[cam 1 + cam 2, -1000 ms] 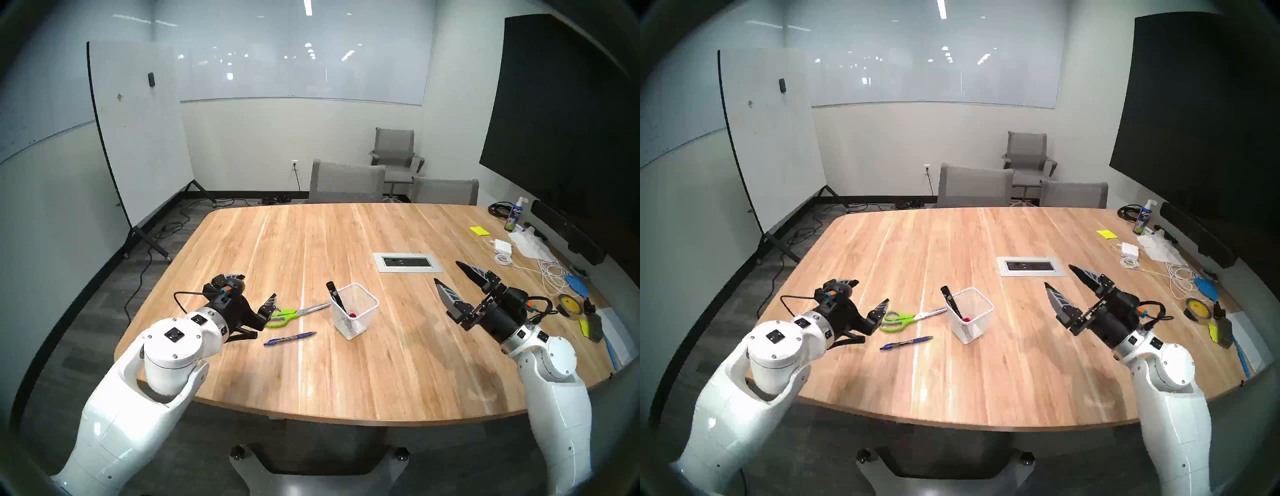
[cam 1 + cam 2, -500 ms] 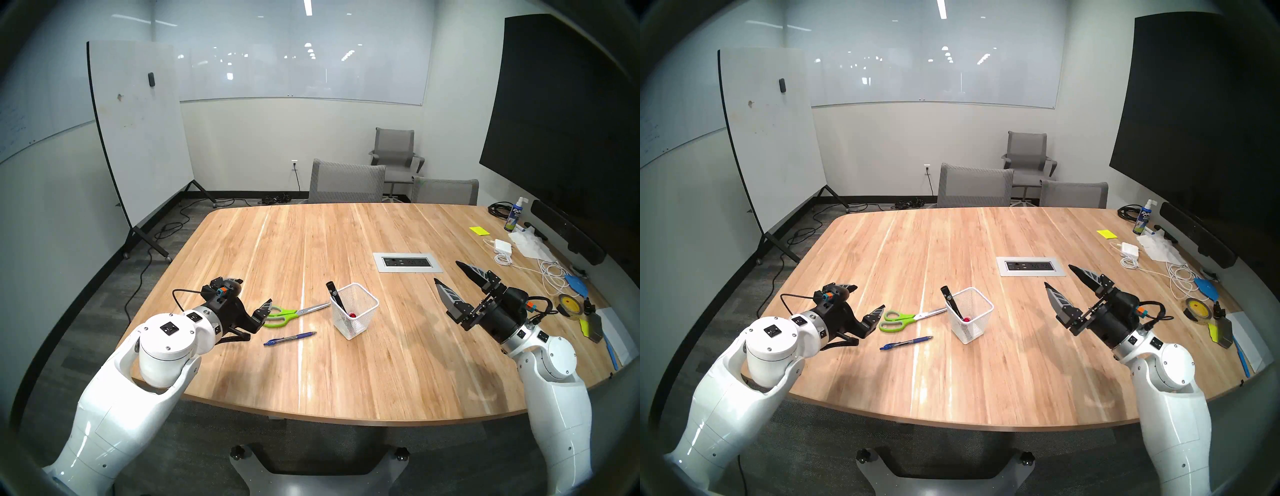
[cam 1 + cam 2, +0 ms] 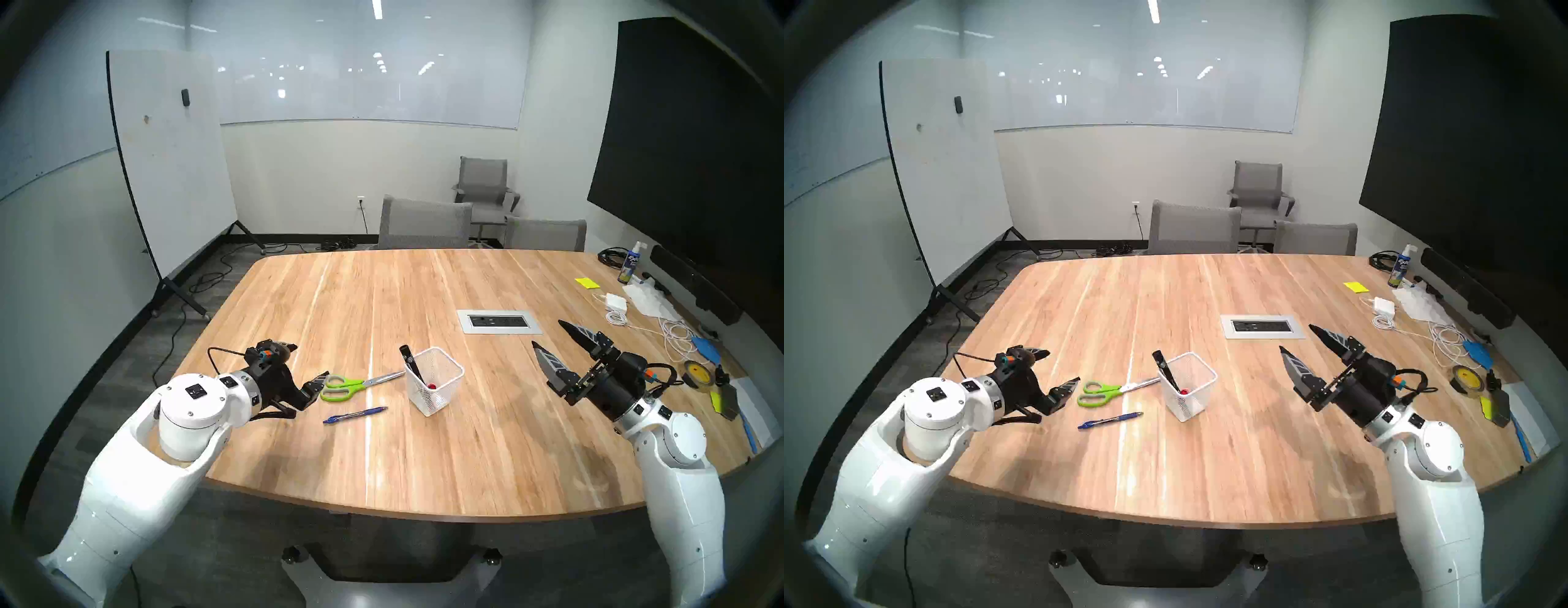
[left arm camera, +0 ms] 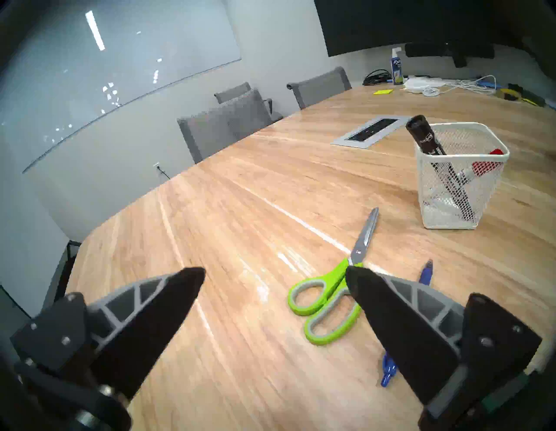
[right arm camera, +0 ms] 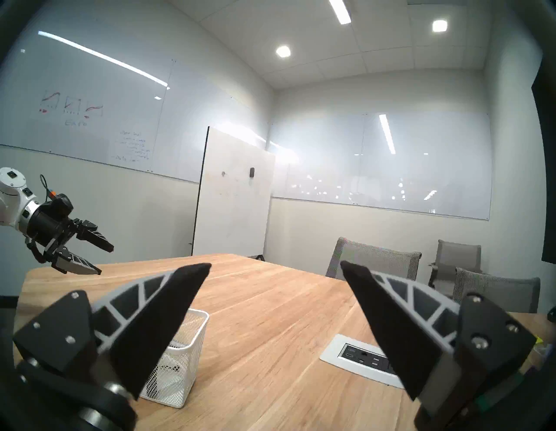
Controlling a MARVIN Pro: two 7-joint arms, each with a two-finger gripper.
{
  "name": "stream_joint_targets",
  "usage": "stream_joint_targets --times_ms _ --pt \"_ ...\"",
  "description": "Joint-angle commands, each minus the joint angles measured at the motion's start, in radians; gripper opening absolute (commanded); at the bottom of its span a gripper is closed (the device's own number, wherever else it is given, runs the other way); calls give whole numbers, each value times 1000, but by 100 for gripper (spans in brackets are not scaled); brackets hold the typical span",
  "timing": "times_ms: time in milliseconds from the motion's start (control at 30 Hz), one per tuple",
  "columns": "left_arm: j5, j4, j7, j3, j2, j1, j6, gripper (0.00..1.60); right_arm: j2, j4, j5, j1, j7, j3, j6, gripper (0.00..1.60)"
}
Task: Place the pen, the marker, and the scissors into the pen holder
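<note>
Both grippers, left gripper (image 3: 306,361) and right gripper (image 3: 548,335), are spread wide; nothing is held. One scissors (image 3: 355,384) and one pen (image 3: 355,415) are seen at nine o'clock of one pen holder (image 3: 439,392), where two markers are kept.

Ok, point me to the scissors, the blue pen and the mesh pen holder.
scissors (image 3: 344,384): head left view, on the green handles near the pivot.
blue pen (image 3: 355,415): head left view, mid-barrel.
mesh pen holder (image 3: 441,392): head left view, on its front mesh wall.
</note>
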Motion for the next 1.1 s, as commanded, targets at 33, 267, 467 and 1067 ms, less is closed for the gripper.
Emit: stream_joint_targets --times_ms 33,267,467,1067 --pt "1 12 -56 -15 50 -23 -50 160 -1 -14 4 8 0 2 -4 160" --pt "19 35 -126 -15 106 -16 -122 160 -1 -14 4 8 0 2 -4 160" --pt "26 60 -193 -17 138 -19 -176 160 -1 -14 4 8 0 2 -4 160" --pt "38 139 -371 53 160 -127 -172 160 -1 -14 4 8 0 2 -4 160"
